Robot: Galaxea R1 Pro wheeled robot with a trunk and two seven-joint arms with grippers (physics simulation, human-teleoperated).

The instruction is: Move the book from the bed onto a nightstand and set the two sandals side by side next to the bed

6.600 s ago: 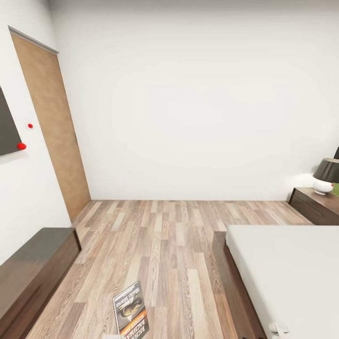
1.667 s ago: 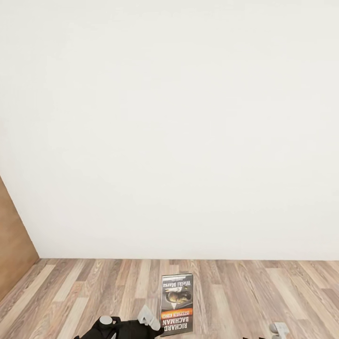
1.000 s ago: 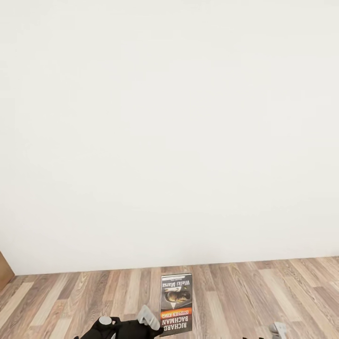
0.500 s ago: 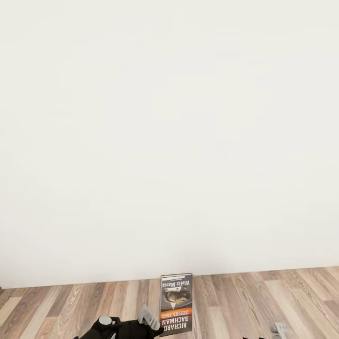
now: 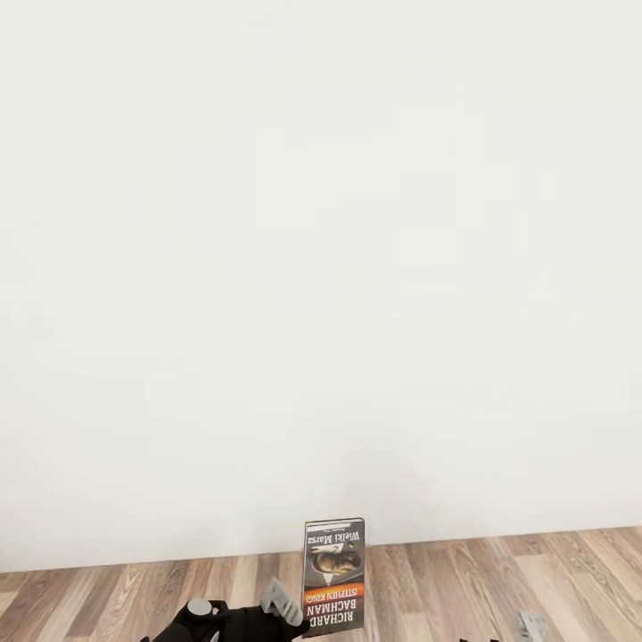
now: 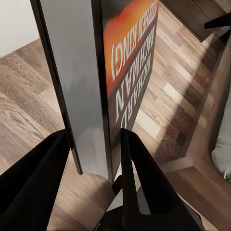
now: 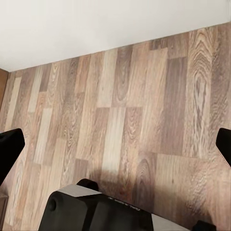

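My left gripper (image 6: 94,159) is clamped on the book (image 5: 333,577), one dark finger against each face near its lower edge — the book stands upright above the wood-plank floor (image 5: 446,580), cover toward my head camera with its lettering upside down, the orange band (image 5: 333,593) low on it. Beyond the book rises a plain white wall (image 5: 321,267). My right gripper's (image 7: 115,144) two fingertips sit wide apart over bare planks, well clear of the book.
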